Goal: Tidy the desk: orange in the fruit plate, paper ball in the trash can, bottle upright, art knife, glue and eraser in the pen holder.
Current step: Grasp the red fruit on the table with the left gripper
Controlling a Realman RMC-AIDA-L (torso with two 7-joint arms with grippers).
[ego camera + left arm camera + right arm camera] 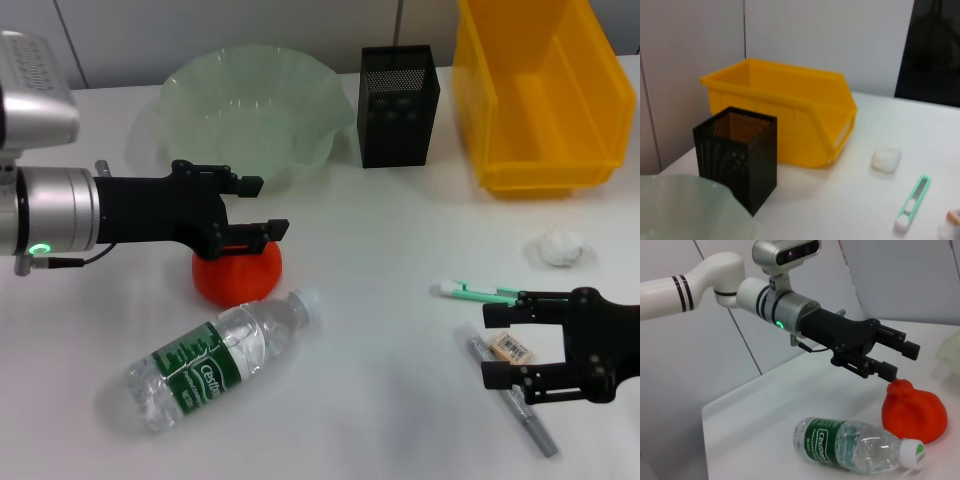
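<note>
Fingers of the left gripper (255, 208) partly open above the orange (238, 274), lined up for grasping, bowl (250, 105) at twelve o'clock.

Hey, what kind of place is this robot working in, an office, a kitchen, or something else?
Probably an office-style desk set up as a test bench: a white table against plain wall panels, with a black mesh pen holder, a yellow trash can and an eraser.
</note>
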